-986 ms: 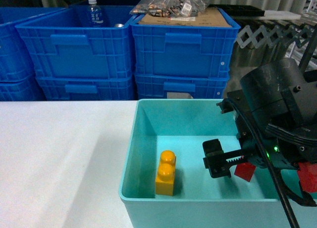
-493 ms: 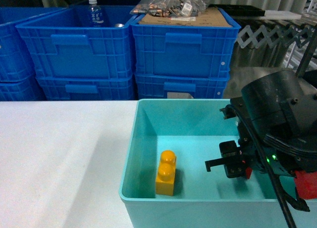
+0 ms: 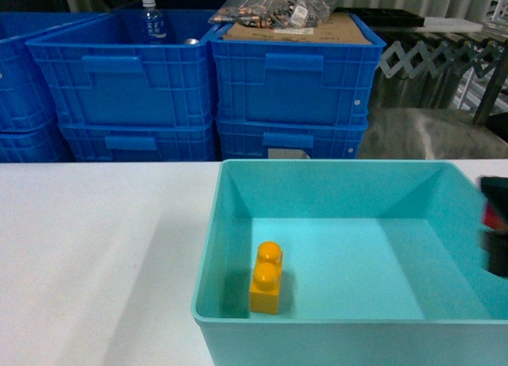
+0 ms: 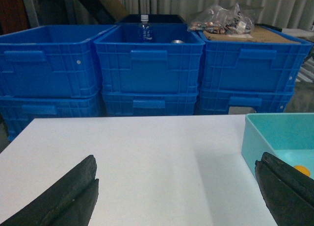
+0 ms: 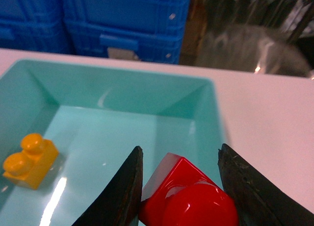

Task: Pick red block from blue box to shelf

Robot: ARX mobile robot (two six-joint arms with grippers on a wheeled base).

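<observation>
Change: the right gripper point(image 5: 179, 187) has pulled out of the blue box point(image 3: 208, 255) and now sits blurred at the head view's right edge; the box floor it covered is bare.
Red block point(image 5: 189, 196): gone from the box floor, pinched between the right fingers point(image 5: 122, 196), above the box's right rim.
Right claw: clamped on the block, touching both sides.
Left gripper point(image 4: 176, 196): spread wide over the white table point(image 4: 147, 157).
Yellow brick point(image 3: 266, 277): same spot, near the box's left wall.
</observation>
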